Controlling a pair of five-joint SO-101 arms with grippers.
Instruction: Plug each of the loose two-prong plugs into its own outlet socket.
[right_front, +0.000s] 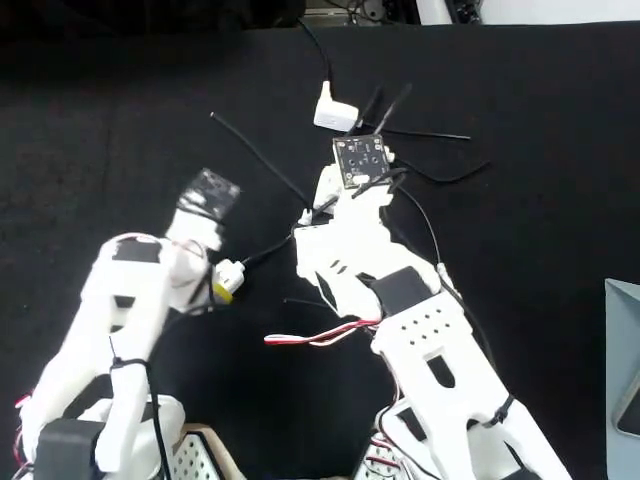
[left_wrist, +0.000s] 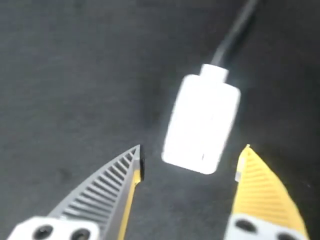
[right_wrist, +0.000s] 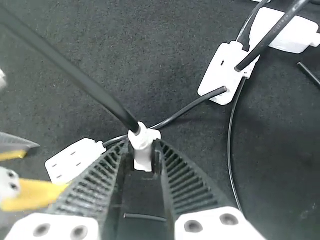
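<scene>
My right gripper (right_wrist: 144, 152) is shut on a small white two-prong plug (right_wrist: 141, 140), whose black cable (right_wrist: 75, 75) runs away from it. A white outlet socket (right_wrist: 75, 161) lies on the black mat just beside that plug. My left gripper (left_wrist: 191, 150) is open, and the near end of this socket (left_wrist: 202, 122) sits between its grey and yellow fingertips. In the high view the left gripper (right_front: 220, 284) is at the socket (right_front: 231, 270), left of the right gripper (right_front: 313, 208).
More white plug and socket blocks (right_wrist: 225, 72) with black cables lie beyond the right gripper, one seen from above (right_front: 335, 112). Thin black cables (right_front: 430, 135) cross the mat. A grey box edge (right_front: 625, 380) stands at the far right.
</scene>
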